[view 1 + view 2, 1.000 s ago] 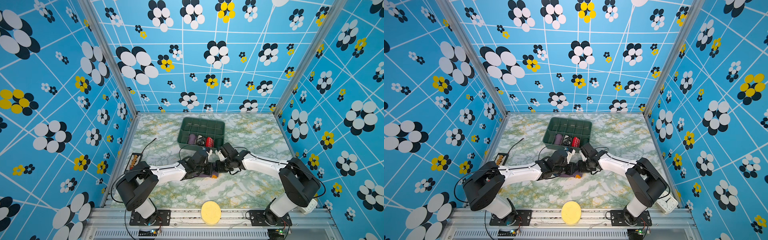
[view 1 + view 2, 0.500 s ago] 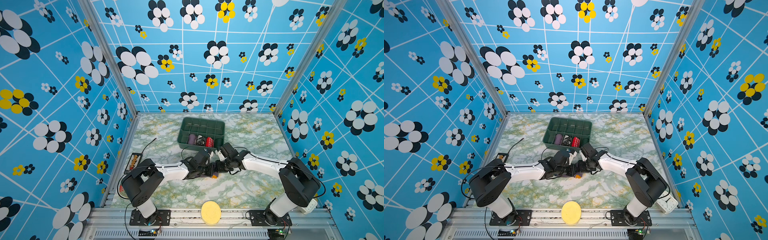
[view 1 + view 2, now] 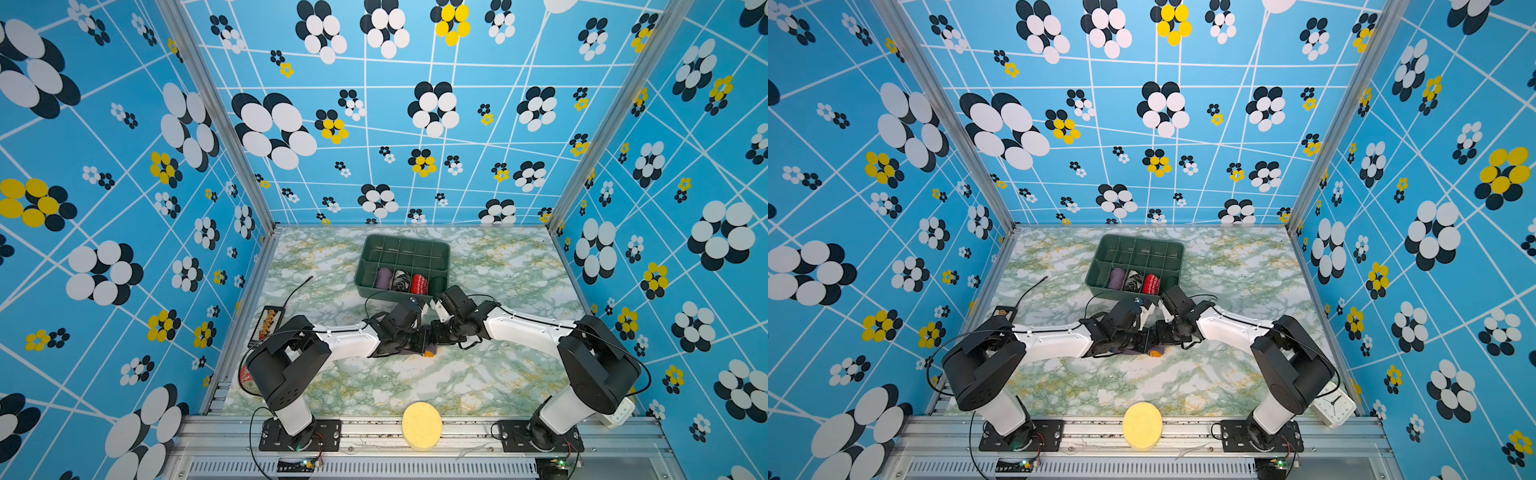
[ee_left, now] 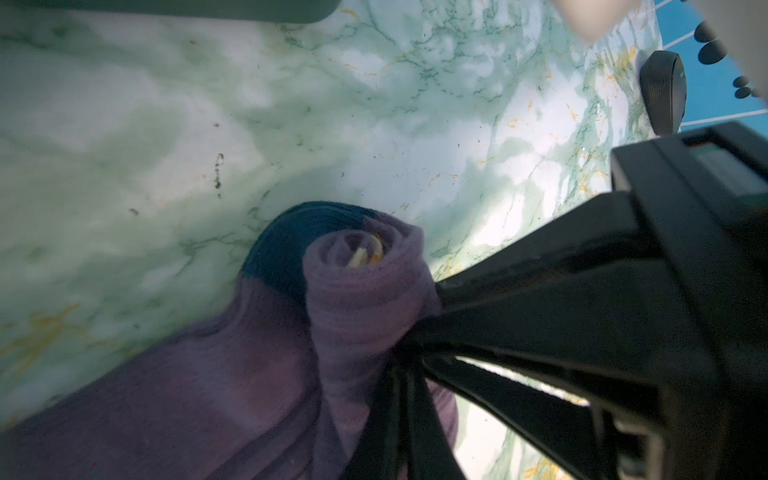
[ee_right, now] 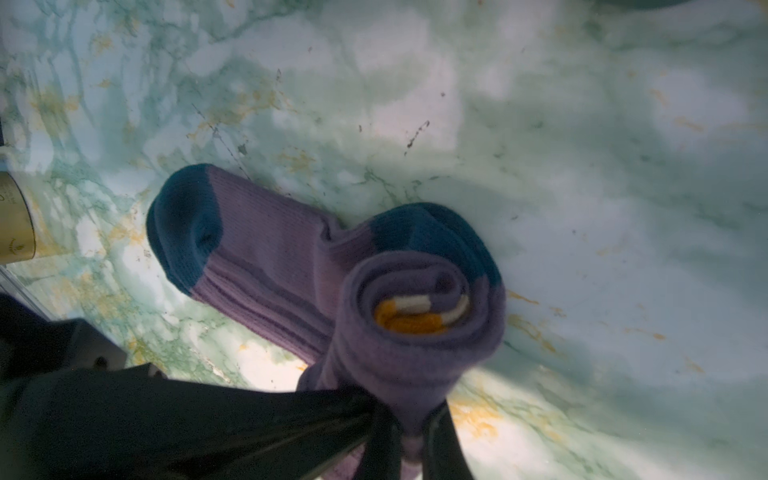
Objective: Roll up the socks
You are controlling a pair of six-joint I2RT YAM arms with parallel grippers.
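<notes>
Both arms meet mid-table. The socks (image 5: 415, 332) are a half-done purple roll lying on the table (image 3: 415, 382), just at 6 o'clock from the green tray (image 3: 444, 254). At one end of the roll the left tool (image 4: 409, 345) is pinched tight on it, and the right tool (image 5: 397, 411) is clamped on the same end. The orange cuff is curled up in the centre, and the blue toe end lies flat.
</notes>
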